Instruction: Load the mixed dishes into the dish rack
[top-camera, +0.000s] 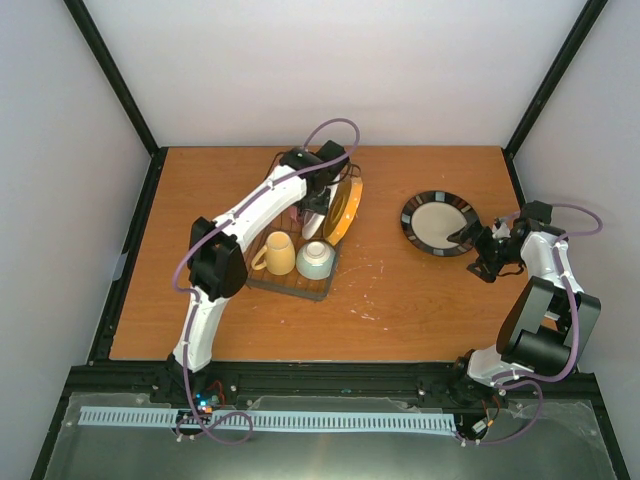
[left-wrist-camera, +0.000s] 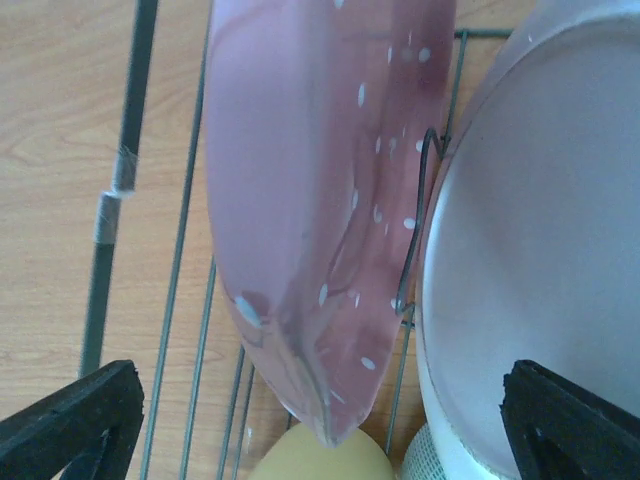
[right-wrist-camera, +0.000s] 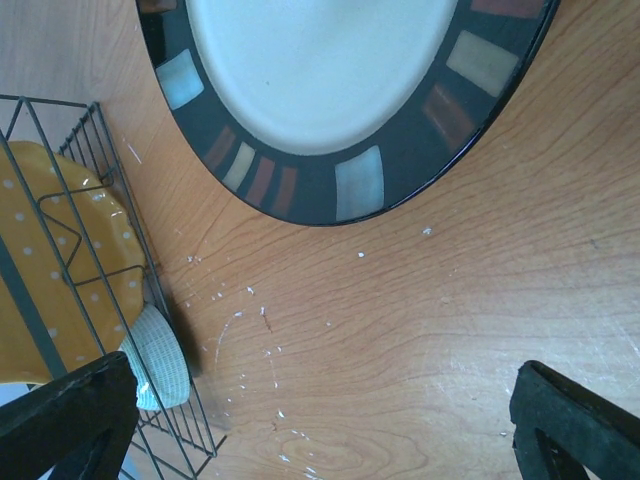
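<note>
The dish rack (top-camera: 288, 290) lies under our left gripper (left-wrist-camera: 320, 430), whose jaws stand wide and hold nothing. The pink plate (left-wrist-camera: 300, 200) stands on edge between them, touching neither finger. A pale plate (left-wrist-camera: 540, 250) and the orange dotted plate (top-camera: 345, 210) stand alongside. The yellow mug (top-camera: 278, 254) and mint bowl (top-camera: 316, 260) fill the rack's near end. Our right gripper (right-wrist-camera: 320, 420), wide open and empty, hovers near the dark-rimmed plate (right-wrist-camera: 330, 60), which lies flat on the table (top-camera: 400, 300) right of the rack. We judge it the one dish left to load, so the next move calls for gripping its rim.
</note>
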